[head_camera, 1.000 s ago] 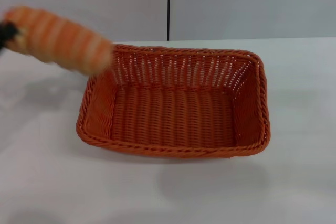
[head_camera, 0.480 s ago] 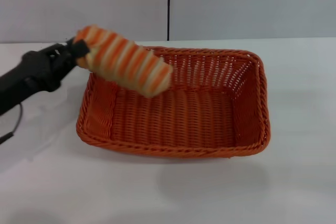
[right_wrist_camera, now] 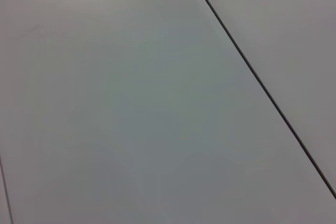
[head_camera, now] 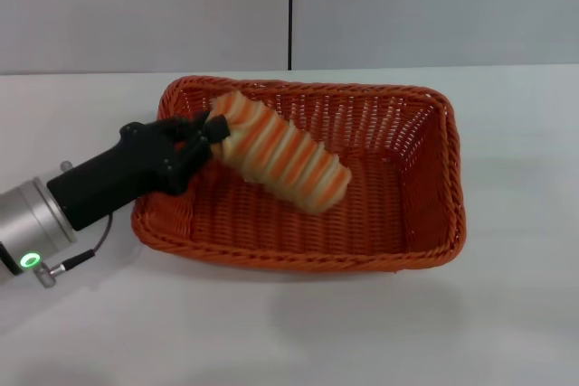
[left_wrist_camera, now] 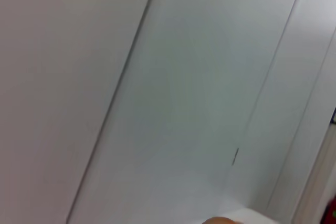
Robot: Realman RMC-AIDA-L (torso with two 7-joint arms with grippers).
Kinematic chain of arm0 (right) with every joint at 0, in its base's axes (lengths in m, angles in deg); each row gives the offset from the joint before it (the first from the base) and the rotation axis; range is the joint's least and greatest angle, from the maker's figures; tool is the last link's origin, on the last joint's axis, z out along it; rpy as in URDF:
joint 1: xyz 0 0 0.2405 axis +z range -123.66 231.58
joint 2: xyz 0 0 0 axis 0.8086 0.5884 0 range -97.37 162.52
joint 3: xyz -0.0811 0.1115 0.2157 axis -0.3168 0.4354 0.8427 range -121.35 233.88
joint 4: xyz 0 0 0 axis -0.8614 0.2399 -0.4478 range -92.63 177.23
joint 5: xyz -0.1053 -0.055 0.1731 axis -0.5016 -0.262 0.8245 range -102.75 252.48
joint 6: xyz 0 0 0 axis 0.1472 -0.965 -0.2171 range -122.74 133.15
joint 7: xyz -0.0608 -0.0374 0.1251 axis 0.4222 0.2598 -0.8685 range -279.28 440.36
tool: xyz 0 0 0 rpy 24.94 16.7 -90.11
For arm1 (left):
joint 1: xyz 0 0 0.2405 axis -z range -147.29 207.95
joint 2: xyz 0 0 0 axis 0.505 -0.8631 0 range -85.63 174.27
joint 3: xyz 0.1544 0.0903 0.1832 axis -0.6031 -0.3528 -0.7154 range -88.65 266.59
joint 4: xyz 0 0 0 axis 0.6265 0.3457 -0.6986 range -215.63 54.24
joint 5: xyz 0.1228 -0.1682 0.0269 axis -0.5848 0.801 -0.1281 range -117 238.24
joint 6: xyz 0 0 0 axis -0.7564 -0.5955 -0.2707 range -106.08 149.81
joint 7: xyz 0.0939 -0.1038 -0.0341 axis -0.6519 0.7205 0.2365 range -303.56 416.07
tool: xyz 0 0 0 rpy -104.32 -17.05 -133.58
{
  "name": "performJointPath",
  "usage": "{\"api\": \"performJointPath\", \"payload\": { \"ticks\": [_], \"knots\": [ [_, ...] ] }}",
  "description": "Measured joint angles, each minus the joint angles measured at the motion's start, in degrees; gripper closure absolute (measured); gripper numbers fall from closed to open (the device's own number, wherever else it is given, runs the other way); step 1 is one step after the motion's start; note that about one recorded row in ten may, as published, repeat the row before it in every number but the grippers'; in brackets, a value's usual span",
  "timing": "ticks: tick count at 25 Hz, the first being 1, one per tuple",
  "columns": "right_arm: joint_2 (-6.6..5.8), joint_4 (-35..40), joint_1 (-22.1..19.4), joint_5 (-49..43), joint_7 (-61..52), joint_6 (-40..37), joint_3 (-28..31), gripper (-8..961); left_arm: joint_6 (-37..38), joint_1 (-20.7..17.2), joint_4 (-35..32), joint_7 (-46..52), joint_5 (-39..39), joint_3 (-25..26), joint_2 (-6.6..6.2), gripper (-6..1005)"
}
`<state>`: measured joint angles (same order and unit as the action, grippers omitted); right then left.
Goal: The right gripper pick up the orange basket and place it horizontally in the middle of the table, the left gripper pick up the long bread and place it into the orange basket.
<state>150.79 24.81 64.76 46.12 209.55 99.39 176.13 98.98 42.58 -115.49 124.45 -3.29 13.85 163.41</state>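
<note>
Right wrist view shows only wall; left gripper (head_camera: 210,128) grips the long bread (head_camera: 280,152) over the orange basket (head_camera: 434,223).

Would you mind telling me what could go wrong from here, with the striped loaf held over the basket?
The left gripper holds the orange-and-cream striped toy long bread by one end only, tilted down over the orange woven basket. Released from there, it might roll or bounce towards the rim. The gripper's black body sits right above the basket's near-left wall, so lowering further could push the basket across the white table.
</note>
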Motion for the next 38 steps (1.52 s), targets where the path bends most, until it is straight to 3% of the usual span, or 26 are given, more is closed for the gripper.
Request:
{"api": "performJointPath", "payload": {
  "ticks": [12, 17, 23, 27, 28, 33, 38],
  "knots": [
    [-0.30, -0.1, 0.1, 0.0, -0.1, 0.0, 0.0, 402, 0.3, -0.7, -0.7, -2.0, 0.4, -2.4, -0.25, 861],
    [-0.48, 0.0, 0.2, -0.1, -0.1, 0.0, -0.1, 402, 0.0, -1.1, -1.0, -1.5, 0.6, -2.5, -0.32, 740],
    [-0.52, -0.1, 0.3, -0.1, -0.1, 0.0, -0.1, 402, 0.3, -1.7, -0.9, -1.5, 0.8, -1.5, -0.48, 524],
    [-0.53, -0.3, 0.3, -0.1, -0.1, 0.0, 0.0, 402, 2.9, -2.9, -1.1, -1.4, 0.9, 3.4, -0.75, 284],
    [-0.53, -0.3, 0.3, -0.1, -0.1, 0.0, 0.0, 402, 2.9, -2.9, -1.1, -1.4, 0.9, 3.4, -0.75, 271],
    [-0.61, -0.3, 0.3, -0.1, -0.1, -0.2, 0.0, 402, 8.1, -5.5, -0.8, -1.4, 0.5, 14.6, -1.40, 205],
    [-0.78, -0.1, 0.4, -0.1, 0.0, -2.1, -0.1, 402, 9.5, -7.5, -0.1, -1.3, 0.4, 21.0, -2.01, 140]
  ]
}}
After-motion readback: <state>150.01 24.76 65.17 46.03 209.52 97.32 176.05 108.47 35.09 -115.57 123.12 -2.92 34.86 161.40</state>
